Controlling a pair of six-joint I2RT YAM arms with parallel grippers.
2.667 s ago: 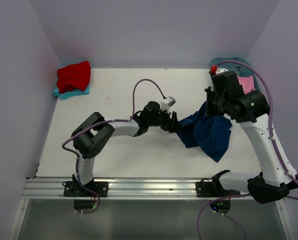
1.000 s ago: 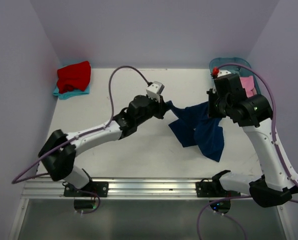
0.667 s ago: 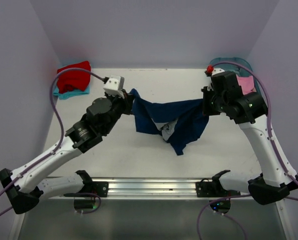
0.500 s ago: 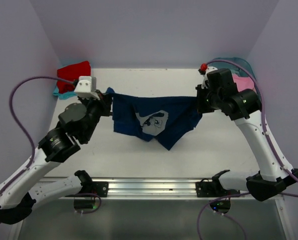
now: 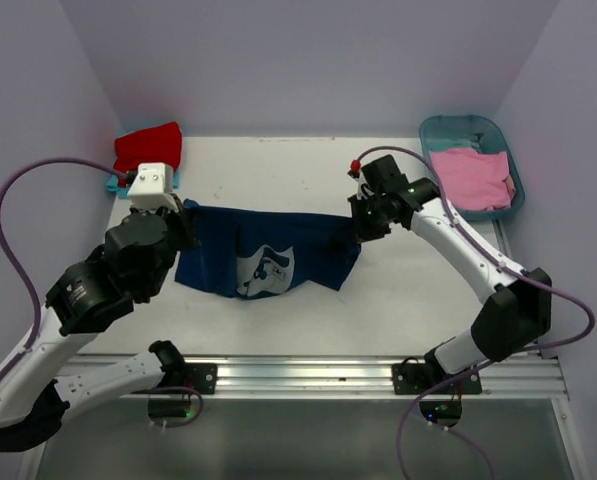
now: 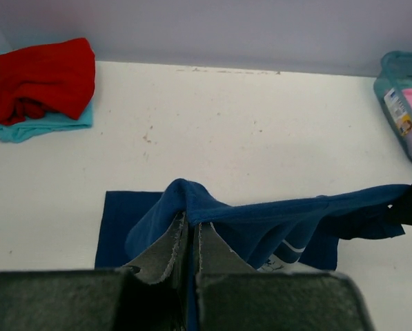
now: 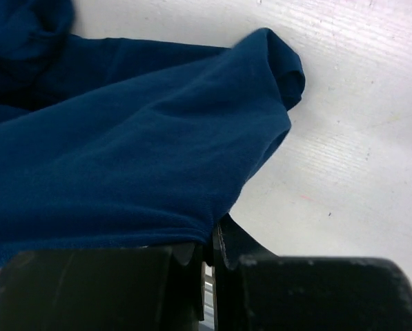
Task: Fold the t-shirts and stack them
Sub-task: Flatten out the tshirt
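Observation:
A navy blue t-shirt [image 5: 298, 245] with a pale print [image 5: 263, 270] hangs stretched across the table's middle between both grippers. My left gripper [image 5: 186, 218] is shut on its left edge; in the left wrist view the cloth [image 6: 275, 221] drapes over the pinched fingertips [image 6: 190, 221]. My right gripper [image 5: 355, 228] is shut on the right edge, and the right wrist view shows the fabric [image 7: 123, 152] clamped in the jaws [image 7: 216, 233]. A folded red t-shirt [image 5: 148, 148] lies on a teal one [image 5: 113, 184] at the back left. A pink t-shirt [image 5: 468, 178] sits in the tub.
The teal plastic tub [image 5: 458, 122] stands at the back right corner against the wall. Purple walls close in the table on three sides. The left arm's purple cable [image 5: 38, 180] loops out to the left. A metal rail [image 5: 298, 375] runs along the near edge.
Both arms have swung leftward, pulling the bunched navy shirt out into a wide span. The right arm has left the tub, uncovering the pink shirt.

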